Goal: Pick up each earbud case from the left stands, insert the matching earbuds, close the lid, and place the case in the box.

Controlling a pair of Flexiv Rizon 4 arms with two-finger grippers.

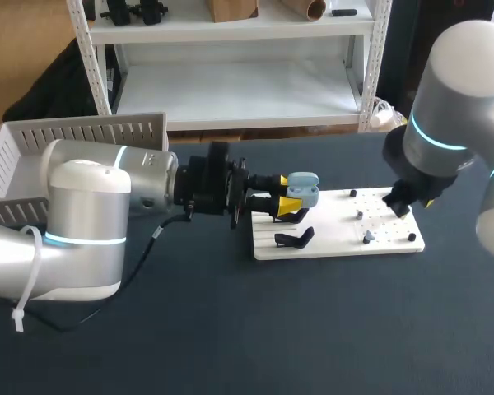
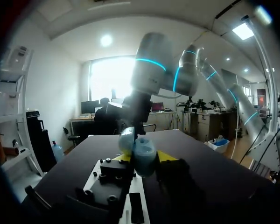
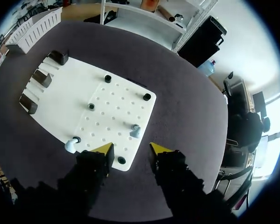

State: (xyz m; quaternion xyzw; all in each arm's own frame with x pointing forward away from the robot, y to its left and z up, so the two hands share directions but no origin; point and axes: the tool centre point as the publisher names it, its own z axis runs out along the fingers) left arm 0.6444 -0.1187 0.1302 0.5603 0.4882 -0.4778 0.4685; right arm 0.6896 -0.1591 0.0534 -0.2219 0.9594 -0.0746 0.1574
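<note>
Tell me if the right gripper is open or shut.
Open. The right gripper has its yellow tips apart over the white board, with nothing held between them.

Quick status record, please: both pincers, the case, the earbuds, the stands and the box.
left pincer: shut on case, held above the stand end of the board
case: light blue, lid looks open
right pincer: open, empty, above the board's peg end
board: white, flat on the table
earbuds: two pale ones on the board
stands: three, black, bare
box: white, behind left arm; inside not visible
</note>
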